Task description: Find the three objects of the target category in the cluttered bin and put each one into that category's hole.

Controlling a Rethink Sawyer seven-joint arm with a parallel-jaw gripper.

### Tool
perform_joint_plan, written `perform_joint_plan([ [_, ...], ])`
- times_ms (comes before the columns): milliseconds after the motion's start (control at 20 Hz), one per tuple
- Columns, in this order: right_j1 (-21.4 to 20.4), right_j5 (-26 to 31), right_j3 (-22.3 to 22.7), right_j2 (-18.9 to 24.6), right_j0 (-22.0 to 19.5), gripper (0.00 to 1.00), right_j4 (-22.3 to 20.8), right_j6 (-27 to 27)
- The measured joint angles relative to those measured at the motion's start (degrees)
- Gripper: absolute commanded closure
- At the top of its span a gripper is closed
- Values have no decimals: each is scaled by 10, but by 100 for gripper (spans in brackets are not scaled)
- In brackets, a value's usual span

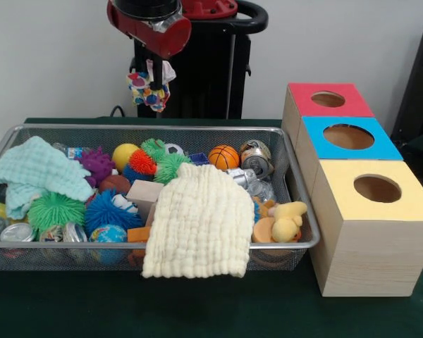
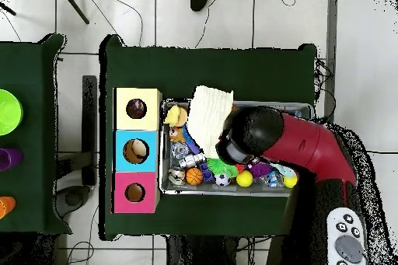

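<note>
My gripper (image 1: 155,76) hangs above the far rim of the wire mesh bin (image 1: 56,244), shut on a small ruffled white fabric piece (image 1: 148,90) with red, blue and yellow print. The piece dangles clear of the clutter. No other such piece shows in the bin. The yellow-topped box with its round dark hole (image 1: 377,189) stands nearest the camera, right of the bin. In the overhead view the arm's red head (image 2: 253,134) covers the gripper and much of the bin (image 2: 272,105); the yellow box's hole (image 2: 137,109) lies left of the bin.
A cream waffle cloth (image 1: 197,222) drapes over the bin's front rim; a mint-green cloth (image 1: 39,169) lies at its left end. Spiky balls, cans, a small basketball (image 1: 223,156) and a plush duck (image 1: 285,220) fill the bin. Blue-topped (image 1: 348,136) and red-topped (image 1: 328,99) boxes stand behind the yellow one.
</note>
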Motion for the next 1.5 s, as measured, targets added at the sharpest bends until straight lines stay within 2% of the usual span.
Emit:
perform_joint_plan([
  [1100,5,0,0,0,70,100,1,0],
  [1500,25,0,-1,-1,106,100,14,0],
])
